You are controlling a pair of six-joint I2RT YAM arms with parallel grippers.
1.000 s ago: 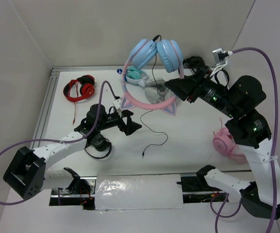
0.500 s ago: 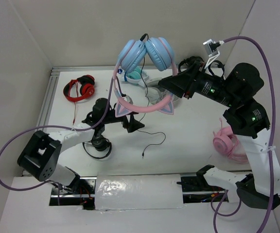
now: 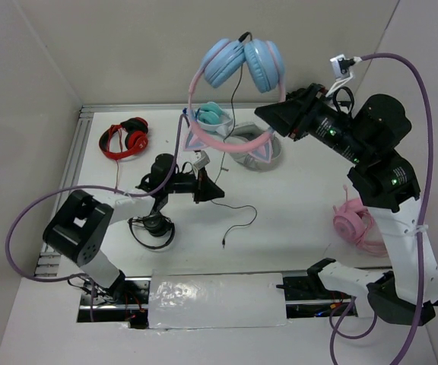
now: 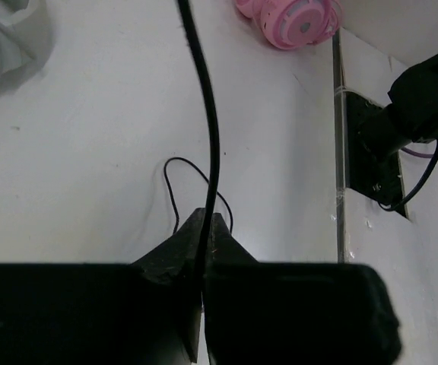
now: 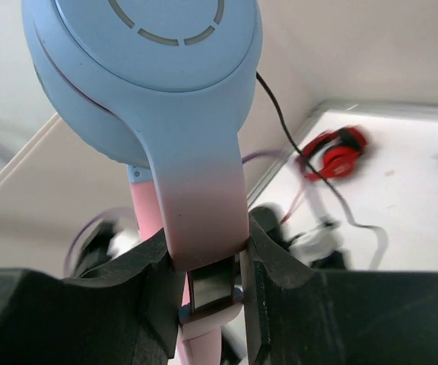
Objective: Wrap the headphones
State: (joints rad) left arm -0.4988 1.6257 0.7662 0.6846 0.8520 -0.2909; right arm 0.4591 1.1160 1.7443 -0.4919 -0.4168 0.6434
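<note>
the pink-banded, cat-eared headphones with light blue ear cups (image 3: 223, 65) hang in the air at 12 o'clock in the top view, cups uppermost. the right gripper (image 5: 207, 280) is clamped on the pink headband just below one cup. the thin black cable (image 4: 207, 114) runs down to the left gripper (image 4: 206, 228) near the table's middle. its jaws are pinched together on the cable, and the loose end lies on the white table (image 3: 295, 205) toward 6 o'clock. a red pair of headphones (image 3: 125, 138) sits at 10 o'clock, an all-pink pair (image 3: 353, 226) at 4 o'clock.
</note>
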